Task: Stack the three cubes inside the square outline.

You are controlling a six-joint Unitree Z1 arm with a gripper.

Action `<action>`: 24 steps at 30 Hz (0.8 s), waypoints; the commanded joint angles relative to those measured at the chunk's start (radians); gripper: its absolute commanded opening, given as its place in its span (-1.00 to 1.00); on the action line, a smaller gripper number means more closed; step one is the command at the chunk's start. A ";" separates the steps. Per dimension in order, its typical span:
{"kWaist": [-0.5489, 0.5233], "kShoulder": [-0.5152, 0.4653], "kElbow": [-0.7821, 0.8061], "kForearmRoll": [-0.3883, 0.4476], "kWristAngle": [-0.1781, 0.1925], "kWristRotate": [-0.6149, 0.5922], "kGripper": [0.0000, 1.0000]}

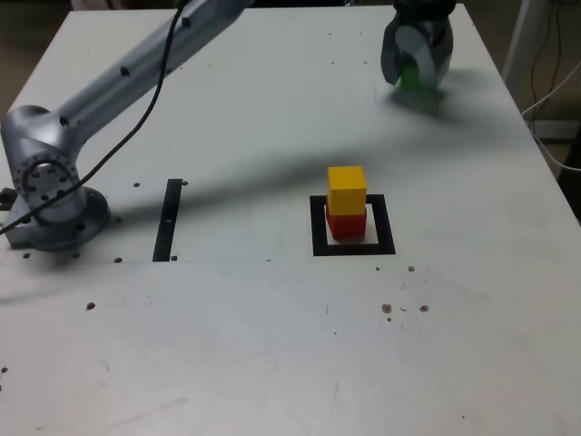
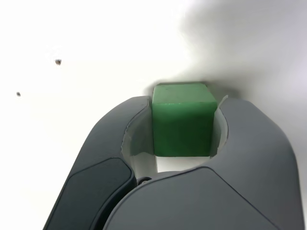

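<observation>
A yellow cube (image 1: 347, 189) sits on top of a red cube (image 1: 346, 223), and the pair stands inside the black square outline (image 1: 320, 238) near the middle of the table. At the far right in the exterior view my gripper (image 1: 415, 73) is down at the table, shut on the green cube (image 1: 411, 75). In the wrist view the green cube (image 2: 183, 118) fills the gap between the two dark jaws, and my gripper (image 2: 184, 127) presses it from both sides. Whether the cube rests on the table or is just off it cannot be told.
A thin black bar (image 1: 169, 218) lies on the table towards the exterior view's left, next to the arm's base (image 1: 54, 195). The arm's grey link (image 1: 145, 64) and its cable span the far left part. Cables hang past the table's right edge (image 1: 558, 173).
</observation>
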 commanded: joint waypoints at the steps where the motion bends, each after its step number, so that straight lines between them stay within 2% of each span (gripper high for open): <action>1: -0.016 -0.036 -0.001 0.015 0.002 -0.023 -0.31; 8: -0.045 -0.144 0.098 0.023 0.003 -0.101 -0.34; 16: -0.075 -0.314 0.297 0.011 0.000 -0.217 -0.38; 24: -0.158 -0.472 0.476 0.006 0.018 -0.359 -0.39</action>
